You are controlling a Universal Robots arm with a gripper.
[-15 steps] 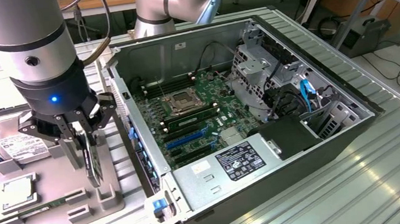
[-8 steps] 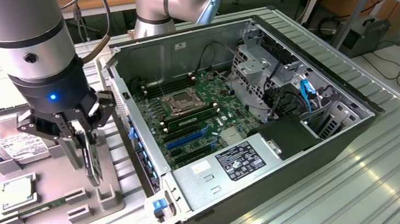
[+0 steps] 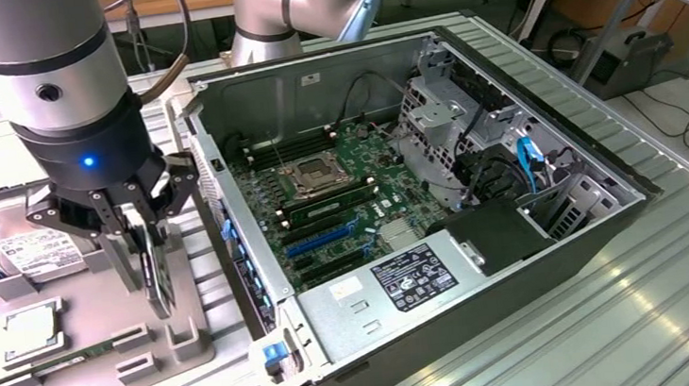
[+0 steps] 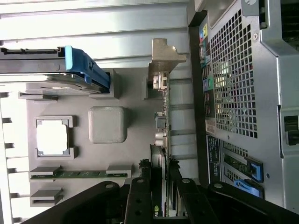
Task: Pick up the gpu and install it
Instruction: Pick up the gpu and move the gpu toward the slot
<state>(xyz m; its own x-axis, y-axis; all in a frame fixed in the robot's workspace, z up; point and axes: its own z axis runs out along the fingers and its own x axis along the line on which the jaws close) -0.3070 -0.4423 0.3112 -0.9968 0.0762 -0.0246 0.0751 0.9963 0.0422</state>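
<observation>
The gpu (image 3: 160,279) hangs on edge from my gripper above the slotted holders of a grey fixture tray (image 3: 83,299) at the exterior view's left, beside the open computer case (image 3: 601,225). In the wrist view the gpu (image 4: 161,123) is a thin dark edge ending in a silvery metal bracket (image 4: 164,58). My gripper (image 3: 144,239) reaches down over it, with one finger on each side of the card, shut on it. The wrist view has my gripper (image 4: 160,176) pinching the card's near end. The motherboard's blue expansion slots (image 3: 318,238) lie inside the case, to the exterior view's right of the card.
On the tray lie a silver hard drive (image 3: 21,248) with a blue clip (image 4: 86,70), a square processor (image 3: 31,327) and a green memory stick (image 3: 76,356). The case's rear wall (image 4: 233,93) stands close beside the card. A power supply (image 3: 409,277) fills the case's near corner.
</observation>
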